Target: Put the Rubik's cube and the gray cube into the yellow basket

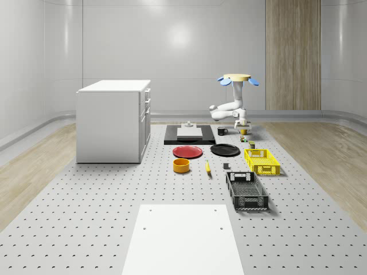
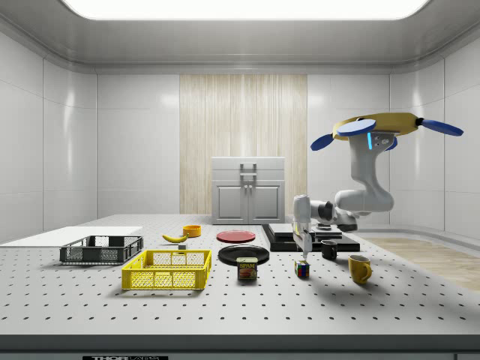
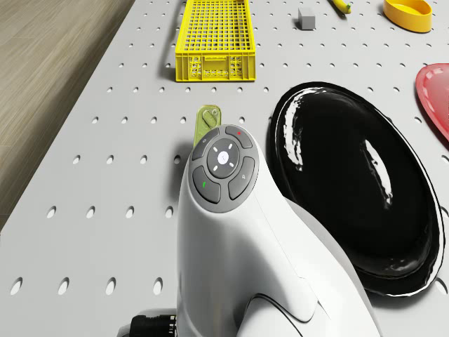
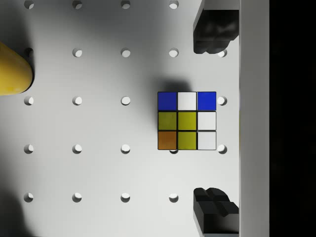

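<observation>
Drone hovers in the air with blue rotors and a flat yellow body, above the far end of the perforated gray table, near the mug in glossy yellow. Glossy white arm bends down from it, and the gripper hangs straight over the Rubik's cube, not touching it. Black fingers are spread wide, one on each side of the cube with a clear gap to both. The cube sits flat on the table, top face showing blue, white, yellow and orange square stickers with black grid lines. The yellow basket is a rectangular plastic mesh crate, empty, near the table's edge on the whole-scene view's right, well apart from the cube. The gray cube is a small matte block on the table beside the basket, near a banana. A shiny round black plate lies between the cube area and a red plate. A small round-cornered tin stands between the basket and the cube. A black mesh crate sits beyond the yellow one.
</observation>
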Available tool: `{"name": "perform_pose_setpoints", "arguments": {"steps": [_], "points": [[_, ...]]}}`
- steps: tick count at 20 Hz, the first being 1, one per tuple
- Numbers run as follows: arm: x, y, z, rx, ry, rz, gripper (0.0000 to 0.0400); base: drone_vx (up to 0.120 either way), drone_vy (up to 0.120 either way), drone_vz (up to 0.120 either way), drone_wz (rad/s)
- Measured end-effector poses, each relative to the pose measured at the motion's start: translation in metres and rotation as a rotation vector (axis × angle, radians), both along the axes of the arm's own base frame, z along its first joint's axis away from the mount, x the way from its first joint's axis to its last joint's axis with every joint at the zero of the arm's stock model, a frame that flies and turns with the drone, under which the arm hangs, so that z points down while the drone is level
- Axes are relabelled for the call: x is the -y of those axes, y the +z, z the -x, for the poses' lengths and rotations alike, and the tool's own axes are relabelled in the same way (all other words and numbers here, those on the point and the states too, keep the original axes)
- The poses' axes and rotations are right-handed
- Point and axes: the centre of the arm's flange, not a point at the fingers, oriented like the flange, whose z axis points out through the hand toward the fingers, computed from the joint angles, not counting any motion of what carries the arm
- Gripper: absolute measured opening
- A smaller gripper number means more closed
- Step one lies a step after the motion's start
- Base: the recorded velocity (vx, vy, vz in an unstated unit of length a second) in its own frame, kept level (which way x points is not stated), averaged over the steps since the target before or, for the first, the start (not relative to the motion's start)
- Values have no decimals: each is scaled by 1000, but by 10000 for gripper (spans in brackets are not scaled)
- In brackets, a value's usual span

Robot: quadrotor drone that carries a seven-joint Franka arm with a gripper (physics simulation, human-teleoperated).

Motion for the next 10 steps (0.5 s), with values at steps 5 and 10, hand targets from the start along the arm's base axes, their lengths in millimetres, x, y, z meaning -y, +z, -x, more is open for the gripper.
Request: {"name": "perform_pose_setpoints", "arguments": {"steps": [5,10], "points": [[0,0,0,0,0,0,400,0,0,-120,0],[0,6,0,0,0,0,400,0,0,-24,0]]}}
